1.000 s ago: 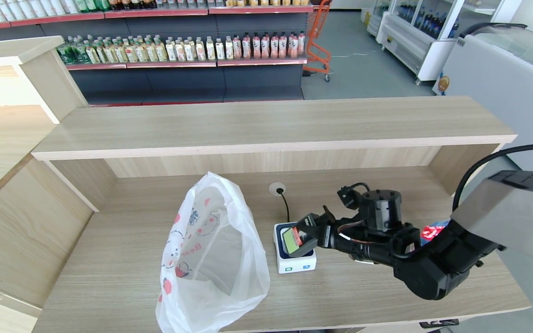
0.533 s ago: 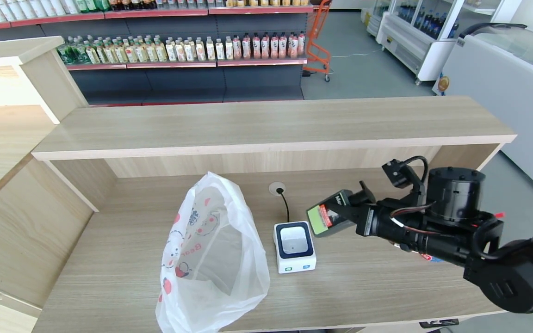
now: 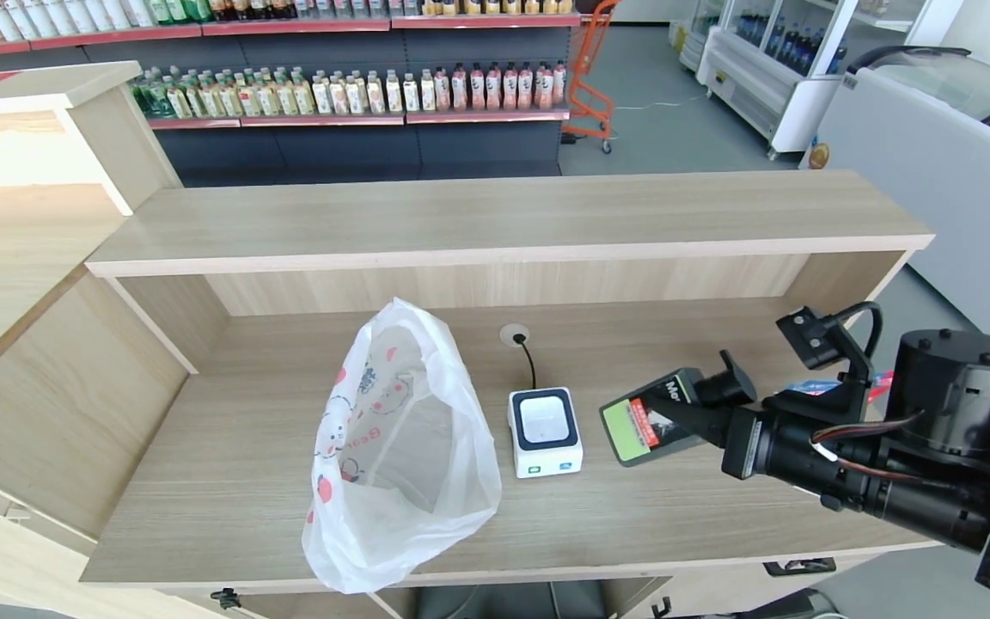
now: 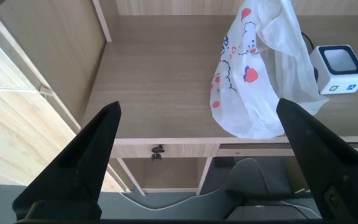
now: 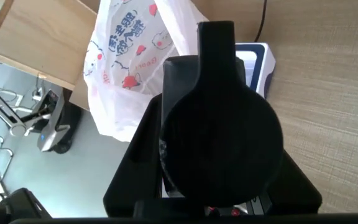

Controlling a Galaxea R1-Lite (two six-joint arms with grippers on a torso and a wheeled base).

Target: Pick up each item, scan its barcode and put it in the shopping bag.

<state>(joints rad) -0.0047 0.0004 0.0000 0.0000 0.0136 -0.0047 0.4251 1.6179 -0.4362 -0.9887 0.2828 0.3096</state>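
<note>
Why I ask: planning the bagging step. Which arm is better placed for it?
Right. The right gripper is shut on the box, near the scanner and shopping bag; the left gripper hangs open and empty.

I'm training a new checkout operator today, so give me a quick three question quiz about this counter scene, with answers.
1. Multiple choice: what does the right gripper hold? A) a bottle B) a dark box with a green and red label C) nothing
2. True or false: the dark box lies inside the shopping bag.
3. Fill in: the scanner stands between the shopping bag and the ____.
Key: 1 B; 2 false; 3 dark box.
</note>
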